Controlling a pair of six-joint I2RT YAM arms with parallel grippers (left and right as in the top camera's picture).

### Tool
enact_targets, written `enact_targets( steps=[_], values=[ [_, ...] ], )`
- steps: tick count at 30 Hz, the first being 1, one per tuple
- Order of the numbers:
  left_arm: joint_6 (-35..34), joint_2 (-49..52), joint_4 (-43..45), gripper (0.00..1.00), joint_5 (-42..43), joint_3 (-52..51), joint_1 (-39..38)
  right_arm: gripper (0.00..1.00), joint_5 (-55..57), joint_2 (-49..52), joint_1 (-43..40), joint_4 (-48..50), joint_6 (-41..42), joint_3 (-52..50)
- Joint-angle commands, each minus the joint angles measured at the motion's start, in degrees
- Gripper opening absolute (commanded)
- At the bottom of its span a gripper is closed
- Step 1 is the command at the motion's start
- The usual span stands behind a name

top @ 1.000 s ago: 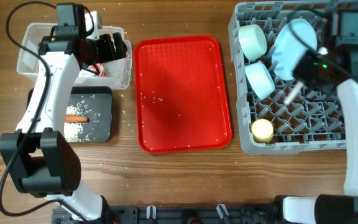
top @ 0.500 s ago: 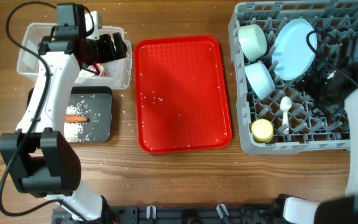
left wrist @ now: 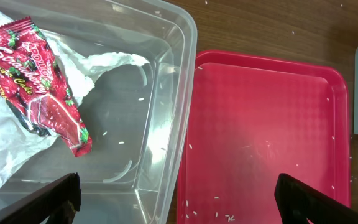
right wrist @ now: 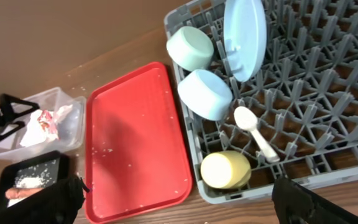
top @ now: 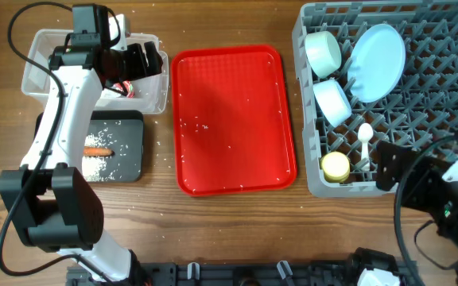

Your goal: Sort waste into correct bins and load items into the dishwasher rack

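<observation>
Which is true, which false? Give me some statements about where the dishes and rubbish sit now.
The white plastic spoon lies in the large grey pegged rack. True.
The small yellow cup stands on the flat red tray. False: it sits in a corner of the rack; the tray holds only scattered white grains.
The red printed snack wrapper lies in the clear plastic tub. True.
The orange carrot-like stick lies in that clear tub. False: it lies in the shallow black tub.
The pale blue round plate lies flat on the red tray. False: it leans on edge among the rack's pegs.
</observation>
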Motion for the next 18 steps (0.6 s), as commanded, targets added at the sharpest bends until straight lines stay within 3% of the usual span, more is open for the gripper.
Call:
enact_targets(
  steps=[1, 5, 7, 11, 18],
  values=[
    [0.3, 0.1, 0.0, 1.00, -0.6, 0.3, 0.0, 1.00, -1.6, 0.0, 0.0, -0.5, 1.1, 0.5],
    [0.3, 0.1, 0.0, 1.00, -0.6, 0.3, 0.0, 1.00, 3.9, 0.0, 0.1, 1.5, -0.9, 0.2],
    [0.3, 0.1, 0.0, 1.00, -0.6, 0.3, 0.0, 1.00, 4.3, -1.6, 0.7, 7.4, -2.9, -2.3],
    [0.3, 0.1, 0.0, 1.00, -0.6, 0.3, 0.0, 1.00, 4.4, -12.9, 2.1, 29.4, -4.0, -20.8],
    [0.3, 0.1, 0.0, 1.00, -0.6, 0.3, 0.0, 1.00, 4.4, -32.0, 5.8, 53.9, -5.5, -56.0]
  ],
)
